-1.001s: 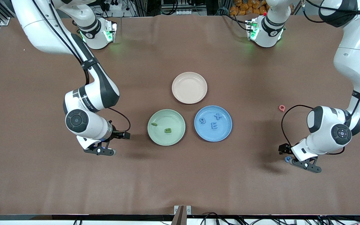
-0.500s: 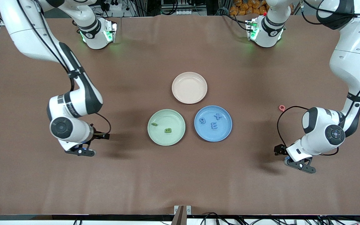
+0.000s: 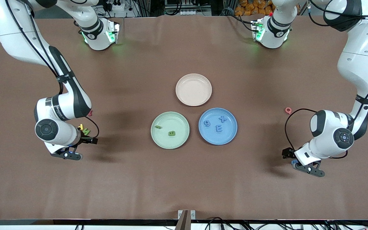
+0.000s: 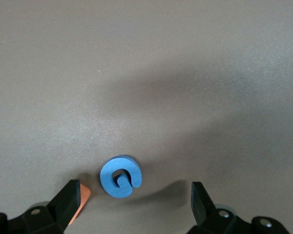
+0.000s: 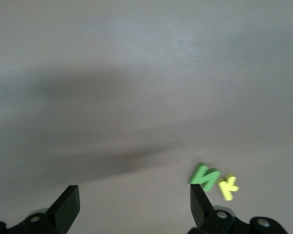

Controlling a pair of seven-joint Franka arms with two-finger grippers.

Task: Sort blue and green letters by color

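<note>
— Where are the grippers, from where you stand?

— The left gripper (image 4: 132, 207) hangs low over the bench (image 3: 184, 179) at the left arm's end; its fingers (image 4: 68, 197) are spread wide with nothing between them; the blue G (image 4: 120, 176) lies flat on the bench just under the gap, touching neither finger; an orange piece (image 4: 82, 200) peeks out by one finger.

— And the right one?

— The right gripper (image 5: 132, 207) hovers over the bench at the right arm's end; its jaws stand apart, holding nothing; the green N (image 5: 204, 178) and a yellow K (image 5: 228, 186) lie side by side on the bench close to one of its fingers; in the front view the N (image 3: 86, 131) sits just beside the arm's wrist.

— What about the plates?

— Three in the middle; the green plate (image 3: 158, 140) holds the green B (image 3: 171, 133) and another small green piece (image 3: 158, 127) nearer the rim, whose letter I cannot read; the blue plate (image 3: 230, 135) beside it, toward the left arm's end, holds the blue 9 (image 3: 207, 123), the blue X (image 3: 223, 119) and the blue E (image 3: 218, 128), all apart from each other; the pink plate (image 3: 184, 99) sits farther from the front camera than both.

— Anything else lying about?

— A pink letter (image 3: 288, 110) on the bench toward the left arm's end, well apart from the plates.
</note>
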